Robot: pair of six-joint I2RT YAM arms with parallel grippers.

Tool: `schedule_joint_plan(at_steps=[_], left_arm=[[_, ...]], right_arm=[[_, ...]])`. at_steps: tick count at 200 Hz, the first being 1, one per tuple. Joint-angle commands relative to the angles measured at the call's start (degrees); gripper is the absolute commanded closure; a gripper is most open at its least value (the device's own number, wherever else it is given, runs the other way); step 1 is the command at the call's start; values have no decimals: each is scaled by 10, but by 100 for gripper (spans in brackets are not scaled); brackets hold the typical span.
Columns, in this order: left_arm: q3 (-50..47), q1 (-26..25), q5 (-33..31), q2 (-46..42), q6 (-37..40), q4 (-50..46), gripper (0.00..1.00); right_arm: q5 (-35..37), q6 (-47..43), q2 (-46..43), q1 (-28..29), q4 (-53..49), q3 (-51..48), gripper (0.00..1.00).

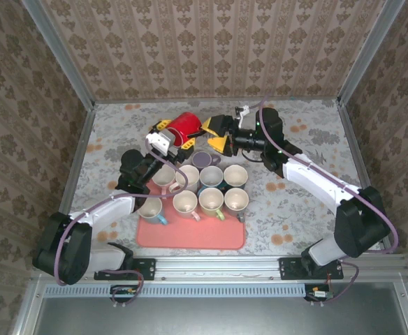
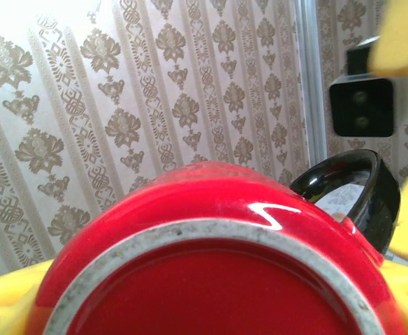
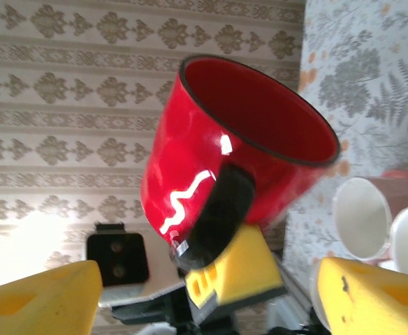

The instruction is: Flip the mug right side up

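The red mug (image 1: pixel 185 125) is clamped in the left gripper (image 1: pixel 176 135), raised over the desk (image 1: pixel 309 139) just behind the pink tray (image 1: pixel 190 234) of pale cups (image 1: pixel 211 185). It is glossy red inside and out, with a dark rim and a thick black handle (image 3: pixel 218 216). From the right wrist its open mouth faces the camera at a tilt, and the inside looks empty. One of the left arm's yellow fingers (image 3: pixel 235 269) presses the wall beside the handle. From the left wrist the mug's base (image 2: pixel 211 286) is seen close up: a red disc ringed by unglazed grey, with the handle (image 2: pixel 358 188) curving out at the right. The right gripper (image 1: pixel 214 135) sits just beside the mug, its yellow fingers (image 3: pixel 36 300) spread wide with nothing between them.
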Motion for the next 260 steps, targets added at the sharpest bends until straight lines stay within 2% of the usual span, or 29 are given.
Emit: schedule_joint_plan(at_steps=[1,16,41,81,100,117,144,159,170,185,195,208,224,260], left_arm=[[-2,-3,42,-2,9,75,86],[-4,-4,48,-2,19,76,87],[-8,-9,44,-5,42,69,86],[-13,-14,52,-12,95,56,86],[-13,-23,54,-26,146,22,86],[-13,-32,52,-40,183,-8,85],[-13,-40,32,-52,191,-25,68],[-8,-41,11,-56,160,-39,45],[-1,-42,8,-64,143,-68,34],[14,-44,-17,-79,98,-124,12],[25,-45,-29,-95,78,-179,1],[37,-45,-36,-115,64,-237,0],[58,-43,-78,-129,26,-314,0],[184,-24,-195,-117,-54,-604,0]], right_arm=[[-13,106,37,0,100,23,24],[-14,133,57,3,123,30,29],[-16,132,65,11,104,39,38],[-21,119,67,20,81,42,62],[-29,106,69,20,68,43,76],[-28,89,63,21,45,40,81],[-23,82,55,20,41,37,93],[-8,78,41,18,40,35,95],[7,68,26,14,27,32,97],[28,44,2,9,4,31,97],[43,19,-13,6,-22,36,98],[63,-14,-30,2,-59,40,100],[91,-64,-52,-3,-104,51,100],[182,-269,-100,10,-252,98,99]])
